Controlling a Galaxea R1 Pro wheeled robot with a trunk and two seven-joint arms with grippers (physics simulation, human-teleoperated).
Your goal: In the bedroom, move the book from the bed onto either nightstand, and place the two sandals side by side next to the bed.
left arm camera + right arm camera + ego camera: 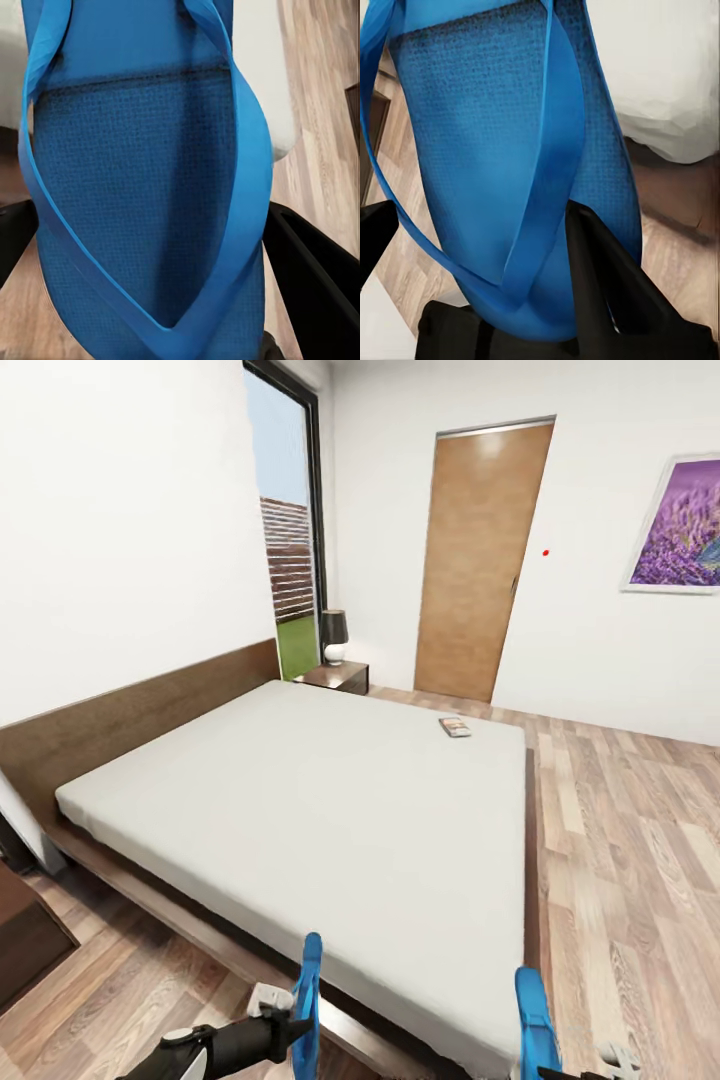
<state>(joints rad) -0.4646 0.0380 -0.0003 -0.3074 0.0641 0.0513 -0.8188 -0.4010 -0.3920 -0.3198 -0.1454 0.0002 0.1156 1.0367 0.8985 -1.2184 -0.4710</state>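
The pale grey bed (330, 820) spreads across the middle of the head view. The small book (455, 727) lies flat on it near the far right corner. A dark nightstand (340, 676) stands beyond the bed's far corner, by the glass door (290, 530). At the near foot of the bed, my left gripper (290, 1022) is shut on one blue sandal (308, 1000) held on edge. The other blue sandal (535, 1025) stands upright to its right. My right gripper (480, 225) is shut on that sandal (502, 150), with a black finger (607, 277) pressed against the sole.
A black lamp (334, 635) sits on the nightstand. A closed wooden door (480, 560) and a purple picture (680, 525) are on the far wall. Wood-plank floor (630, 840) runs along the bed's right side. A low dark cabinet (25, 935) stands at the near left.
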